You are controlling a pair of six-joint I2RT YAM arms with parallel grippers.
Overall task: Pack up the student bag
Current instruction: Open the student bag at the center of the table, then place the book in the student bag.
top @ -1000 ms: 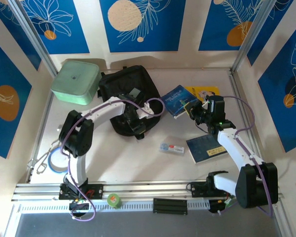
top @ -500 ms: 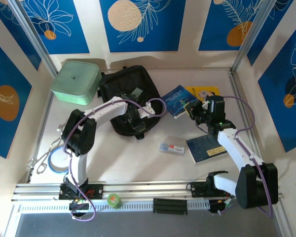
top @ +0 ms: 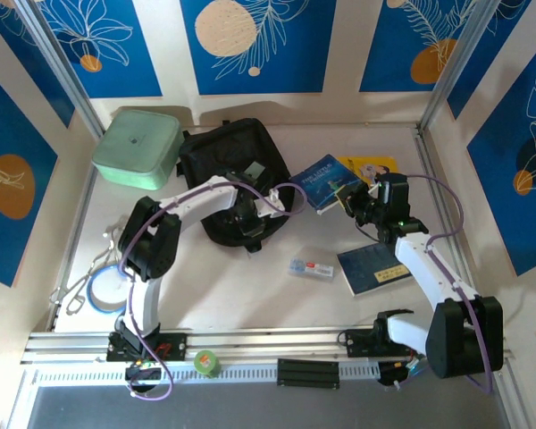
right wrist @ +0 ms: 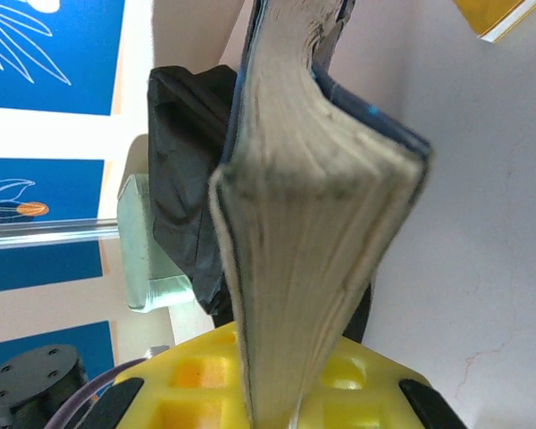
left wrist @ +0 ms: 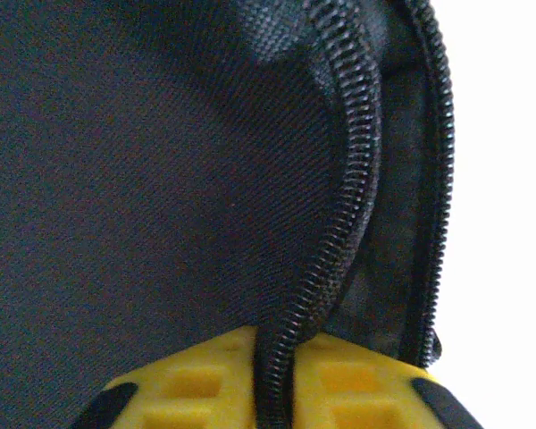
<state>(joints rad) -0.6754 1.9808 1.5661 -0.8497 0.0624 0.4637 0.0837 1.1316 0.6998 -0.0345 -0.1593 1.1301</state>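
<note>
The student bag (top: 228, 161), a black fabric backpack, lies at the back centre of the table. My left gripper (top: 250, 225) is at the bag's near edge. In the left wrist view its yellow fingers (left wrist: 188, 384) are shut on the bag's (left wrist: 143, 179) zipper edge (left wrist: 339, 232), which runs down between them. My right gripper (top: 353, 202) is shut on the corner of a blue book (top: 324, 181) to the right of the bag. In the right wrist view the book (right wrist: 313, 223) stands on edge, with its pages facing the camera and the bag (right wrist: 183, 152) behind it.
A mint-green lidded box (top: 137, 146) sits left of the bag. A yellow book (top: 373, 166) lies behind the blue one. A dark notebook (top: 373, 265) and a small clear case (top: 311, 266) lie on the table to the right. A blue tape roll (top: 103, 290) lies near left.
My left gripper has closed on the bag's zipper edge, and the left arm's elbow has shifted slightly right. The right arm and the book have held still.
</note>
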